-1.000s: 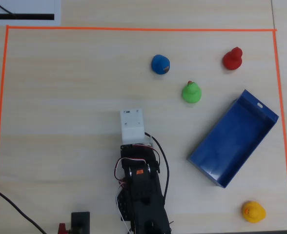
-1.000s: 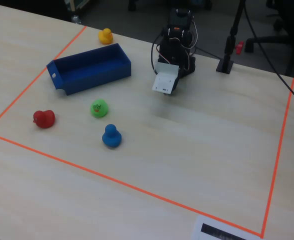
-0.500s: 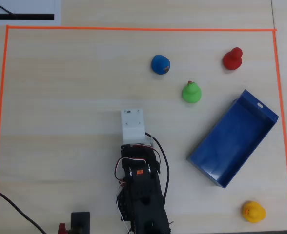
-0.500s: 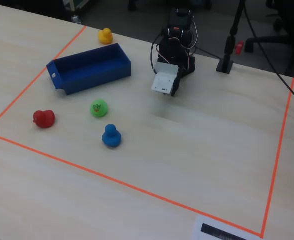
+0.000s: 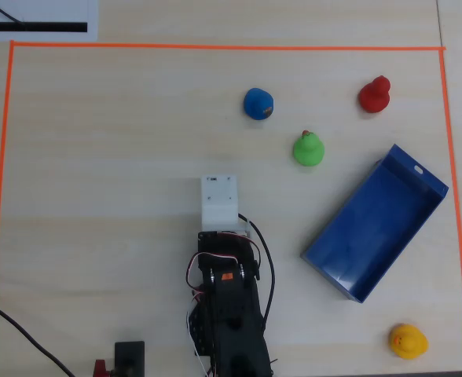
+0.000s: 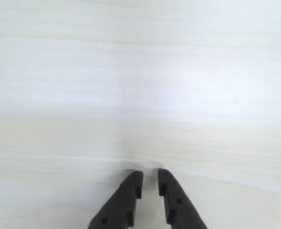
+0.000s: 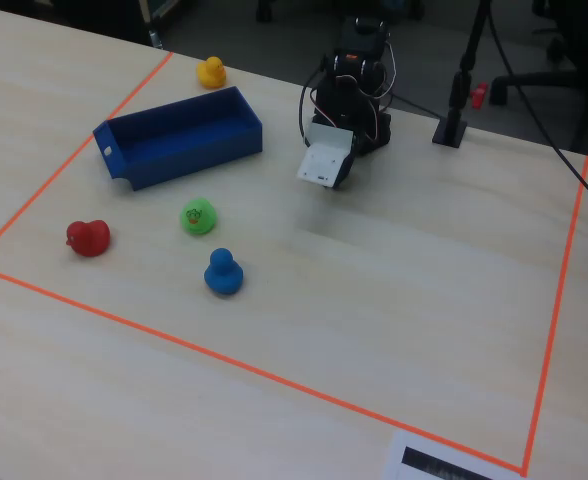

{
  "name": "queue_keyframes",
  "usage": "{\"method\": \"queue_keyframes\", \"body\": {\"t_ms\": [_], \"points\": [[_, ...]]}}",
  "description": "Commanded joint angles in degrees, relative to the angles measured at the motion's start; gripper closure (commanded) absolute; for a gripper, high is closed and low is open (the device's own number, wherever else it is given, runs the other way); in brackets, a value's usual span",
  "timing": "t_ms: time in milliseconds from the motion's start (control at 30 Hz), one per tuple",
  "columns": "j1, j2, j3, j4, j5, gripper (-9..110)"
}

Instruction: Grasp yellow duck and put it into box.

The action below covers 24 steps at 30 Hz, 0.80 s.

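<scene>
The yellow duck [image 5: 408, 341] stands at the bottom right of the overhead view, just inside the orange tape corner; the fixed view has the yellow duck [image 7: 210, 71] at the far top left, beyond the box. The dark-blue box [image 5: 408, 188] lies slantwise between the duck and the arm, open and holding nothing; in the fixed view the box [image 7: 134, 160] sits left of the arm. In the wrist view my gripper [image 6: 150, 172] hangs over bare wood, its two black fingers nearly together with nothing between them. A white wrist housing [image 5: 219, 201] hides the gripper from above.
A green duck [image 5: 308, 149], a blue duck [image 5: 258, 103] and a red duck [image 5: 374, 95] stand beyond the box. Orange tape [image 5: 215, 47] frames the work area. The black arm base [image 5: 227, 314] and cables sit at the near edge. A black stand [image 7: 452, 128] is beside the base.
The arm's white head has swung slightly to the right in the overhead view. The ducks and the box have not moved.
</scene>
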Motion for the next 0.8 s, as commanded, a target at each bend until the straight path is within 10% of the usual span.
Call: {"method": "queue_keyframes", "body": {"t_ms": [0, 467, 767], "points": [[2.29, -0.44, -6.42, -0.79, 1.32, 101], [19.51, -55.63, -82.09, -5.62, 10.81, 101], [50.45, -71.19, -98.17, -10.99, 10.55, 101]]}}
